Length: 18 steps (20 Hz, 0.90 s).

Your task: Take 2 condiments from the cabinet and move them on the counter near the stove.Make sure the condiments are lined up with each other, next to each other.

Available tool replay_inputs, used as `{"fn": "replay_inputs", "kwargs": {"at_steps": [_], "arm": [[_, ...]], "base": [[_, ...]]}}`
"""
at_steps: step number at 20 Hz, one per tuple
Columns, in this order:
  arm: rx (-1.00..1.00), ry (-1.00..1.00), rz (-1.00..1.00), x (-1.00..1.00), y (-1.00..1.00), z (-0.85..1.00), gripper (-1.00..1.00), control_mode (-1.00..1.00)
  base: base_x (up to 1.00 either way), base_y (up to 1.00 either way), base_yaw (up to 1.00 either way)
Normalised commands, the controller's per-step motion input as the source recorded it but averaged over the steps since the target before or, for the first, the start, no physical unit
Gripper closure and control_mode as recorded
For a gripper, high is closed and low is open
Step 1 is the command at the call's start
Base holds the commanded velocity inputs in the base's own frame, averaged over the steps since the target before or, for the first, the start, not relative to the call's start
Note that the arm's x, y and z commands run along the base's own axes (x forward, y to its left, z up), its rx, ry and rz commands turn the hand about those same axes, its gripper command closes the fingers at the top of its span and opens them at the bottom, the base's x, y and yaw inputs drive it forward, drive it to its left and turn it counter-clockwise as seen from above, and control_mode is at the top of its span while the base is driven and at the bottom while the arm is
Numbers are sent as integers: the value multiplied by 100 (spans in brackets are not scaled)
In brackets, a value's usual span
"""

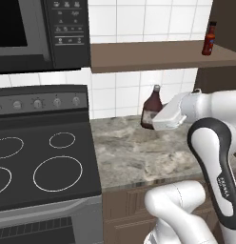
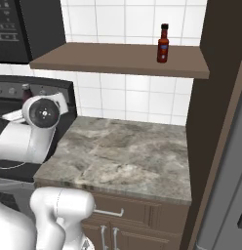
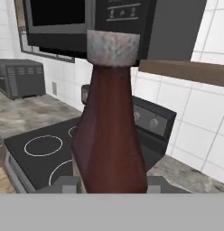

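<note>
Gripper (image 3: 111, 182) is clamped on the maroon bottle (image 1: 151, 108), its two dark fingertips (image 3: 64, 184) pressed against either side of the bottle's lower body in the hand view. From that camera the bottle stands upright and close, with its pale cap at the top and the dark glass widening below.

From the left base view the white hand reaches in from the right and covers the bottle's lower right part. The bottle is held well above the counter (image 1: 134, 152), out in front of the white tiled wall (image 1: 120, 90), a little to the right of the stove (image 1: 44, 152). Its base hangs clear of the stone. In the right base view the arm's round joint blocks most of the bottle, and just its cap seems to peek out beside the stove's knob panel.

The red-orange bottle (image 2: 163, 44) with the black cap stands upright on the cabinet shelf (image 2: 93, 59), toward its right end, close to the tall dark side panel (image 2: 218, 88). It is well apart from the maroon one.

A black microwave (image 1: 39, 33) hangs above the stove, left of the shelf.
</note>
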Motion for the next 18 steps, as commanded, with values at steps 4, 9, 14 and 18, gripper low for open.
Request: {"fn": "replay_inputs", "kwargs": {"at_steps": [4,9,14,18], "arm": [[0,0,7,33,0,-41,100,-100],[0,2,5,31,0,-23,100,-100],[0,2,4,33,0,-31,100,-100],[0,4,5,29,0,-45,100,-100]], "base": [[0,0,0],[0,0,0],[0,0,0],[0,0,0]]}}
